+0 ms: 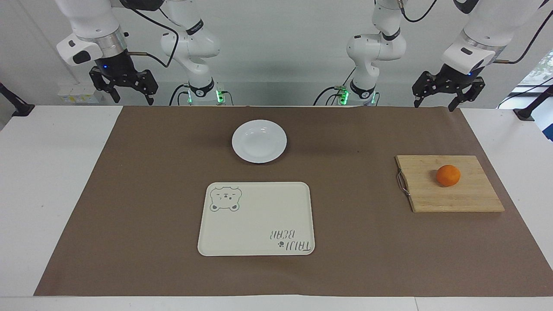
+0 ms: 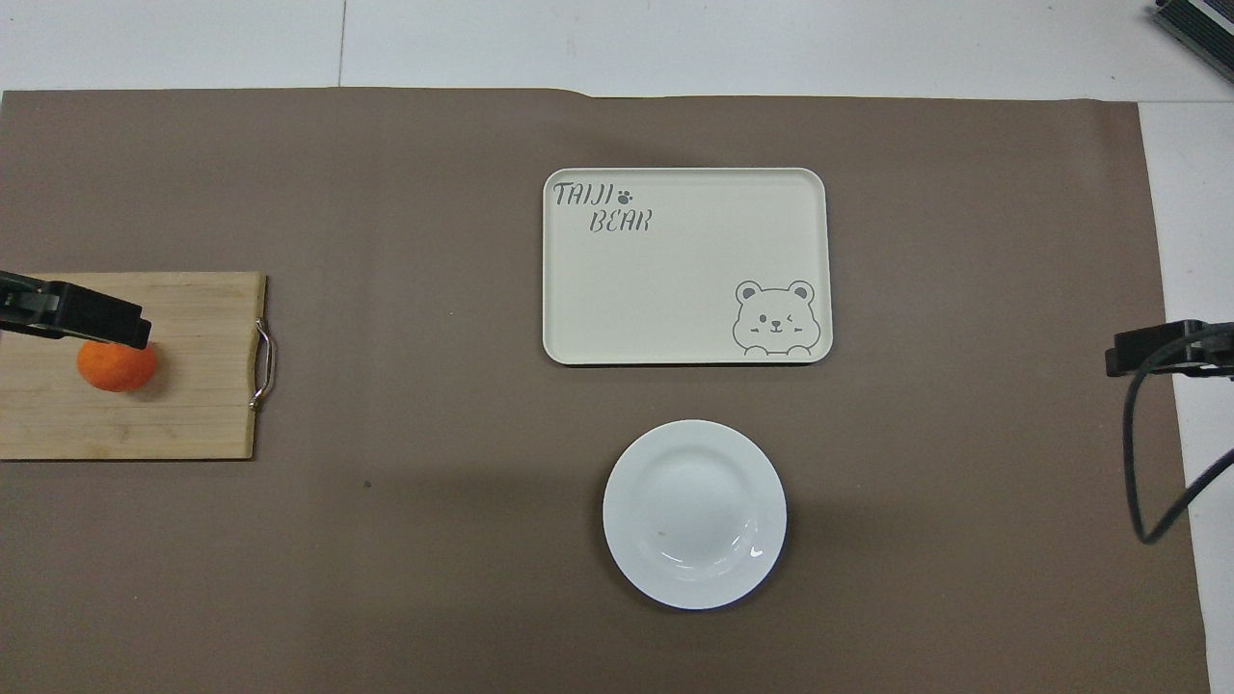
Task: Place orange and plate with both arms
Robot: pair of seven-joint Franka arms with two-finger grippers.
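Both arms wait raised over the bench [image 1: 60,181], and we see each hand hanging open and holding nothing: the left hand [image 1: 437,102] up over the brown mat's [image 1: 367,242] side at the left arm's end, the right hand [image 1: 131,94] over the side at the right arm's end. In the overhead view, taking the cream bear tray [image 2: 675,308] as the centre of the dial, the white plate [image 2: 694,513] lies at six o'clock, empty, nearer to the robots and apart from the tray. The orange [image 2: 118,368] sits at about nine o'clock, well apart from both, resting on a wooden cutting board [image 2: 193,405] whose metal handle [image 2: 262,364] faces the tray. We see the tray bare, its lettering at eleven o'clock.
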